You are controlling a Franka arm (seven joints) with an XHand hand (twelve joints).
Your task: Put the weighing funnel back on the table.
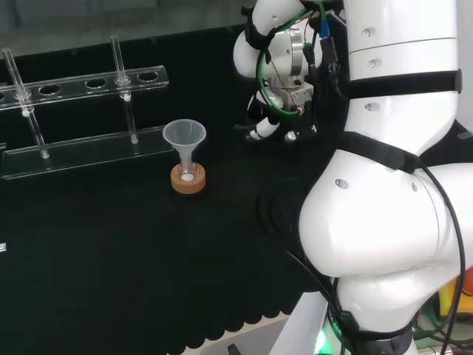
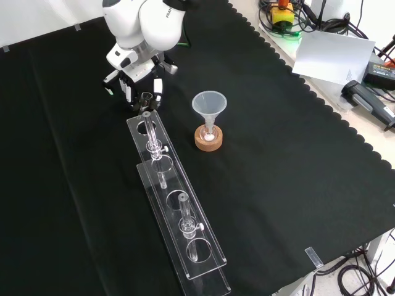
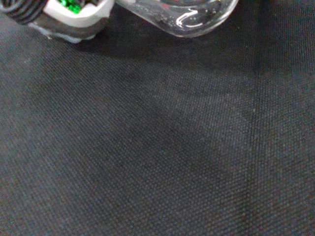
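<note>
Though the rack [image 1: 72, 86] at the head view's left and the funnel [image 1: 185, 137] on its cork ring [image 1: 188, 180] read plainly, the hand [image 1: 266, 129], low over the table [image 1: 111, 259] to their right, is partly hidden behind the arm. Wrist view: the weighing funnel [image 3: 192, 14], cut off, lies close by part of the hand; we cannot tell whether the hand grips it or whether it touches the table.

The cloth [image 3: 147, 157] is black with a fine weave. The funnel [image 2: 209, 105] is clear and its cork ring [image 2: 208, 142] tan. At 11 o'clock in the front view, the hand [image 2: 139, 85] is black and white.
</note>
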